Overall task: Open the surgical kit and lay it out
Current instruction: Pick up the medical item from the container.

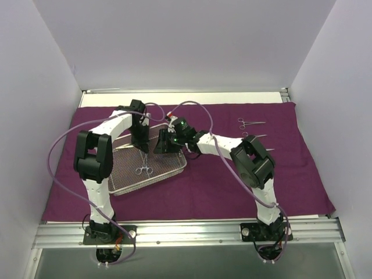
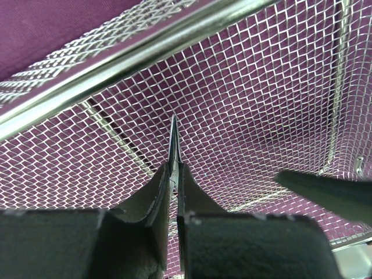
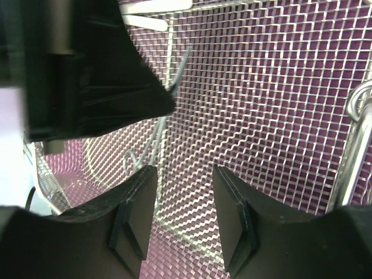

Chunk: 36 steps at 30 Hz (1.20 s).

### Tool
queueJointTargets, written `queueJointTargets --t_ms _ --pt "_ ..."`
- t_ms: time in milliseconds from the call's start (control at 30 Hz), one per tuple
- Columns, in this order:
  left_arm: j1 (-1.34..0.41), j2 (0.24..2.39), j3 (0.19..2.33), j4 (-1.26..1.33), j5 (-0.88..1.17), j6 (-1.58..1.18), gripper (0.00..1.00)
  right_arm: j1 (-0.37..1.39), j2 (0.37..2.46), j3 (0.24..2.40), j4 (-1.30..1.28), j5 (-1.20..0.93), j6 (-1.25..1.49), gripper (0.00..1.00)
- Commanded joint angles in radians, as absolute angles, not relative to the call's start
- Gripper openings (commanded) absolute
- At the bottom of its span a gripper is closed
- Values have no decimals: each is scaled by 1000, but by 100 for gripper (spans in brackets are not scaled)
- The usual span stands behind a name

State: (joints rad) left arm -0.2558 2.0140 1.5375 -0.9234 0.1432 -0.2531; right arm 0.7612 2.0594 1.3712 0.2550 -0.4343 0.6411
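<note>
Item: scissor-handled clamp (image 1: pixel 143 163), pinched between the closed left gripper (image 2: pixel 173 168) above the wire-mesh tray (image 1: pixel 125 177), centre-left of the overhead frame, long axis running toward the bottom edge, ring handles lowest; right gripper (image 3: pixel 185 174) just right, jaws parted, empty.

In the left wrist view only the tip of the clamp (image 2: pixel 174 142) shows at centre; its handles are hidden behind the fingers (image 2: pixel 152 197). At the centre of the top view the left gripper (image 1: pixel 142 146) and right gripper (image 1: pixel 163 143) cover the far rim of the tray (image 1: pixel 125 174).
</note>
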Motion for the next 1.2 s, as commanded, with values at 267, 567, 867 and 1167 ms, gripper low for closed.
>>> queueJointTargets --t_ms 267,567,867,1167 --pt "-242 1940 1555 -919 195 -258 2 802 2134 1445 362 -491 706 46" --pt "-242 1933 1552 -916 207 -259 2 822 2169 1445 394 -512 736 45" --pt "-241 1927 1549 -914 212 -258 2 844 2206 1471 400 -528 758 38" --pt "-238 1913 1543 -919 221 -258 2 844 2237 1493 455 -571 796 0"
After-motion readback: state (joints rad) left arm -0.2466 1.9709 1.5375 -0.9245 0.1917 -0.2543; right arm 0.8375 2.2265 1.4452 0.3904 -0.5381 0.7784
